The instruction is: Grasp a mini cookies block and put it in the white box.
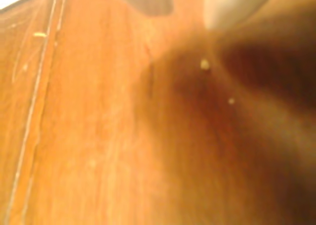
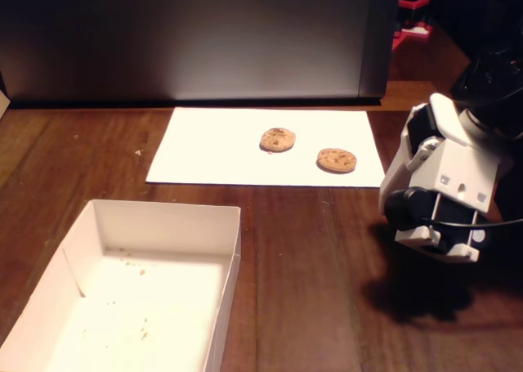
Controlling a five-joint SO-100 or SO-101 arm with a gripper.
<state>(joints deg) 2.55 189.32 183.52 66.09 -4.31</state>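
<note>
Gripper [image 2: 437, 245] hung low over the wooden table [image 2: 310, 257] at the right of the fixed view, tucked under the white arm [image 2: 445, 172]; whether its jaws were apart or together could not be told. Two cookies, one [image 2: 278, 139] and another [image 2: 337, 159], lay apart on the white paper sheet [image 2: 204, 147]. Nearer, at lower left, sat the white box [image 2: 233, 249], crumbs inside. Wrist view gave only blurred wood.

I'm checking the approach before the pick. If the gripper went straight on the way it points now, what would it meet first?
Probably the bare wooden table: the blurred wrist view shows only wood and small crumbs close ahead. In the fixed view the arm hangs over the table, apart from both cookies and the white box. The gripper's fingertips aren't visible.
</note>
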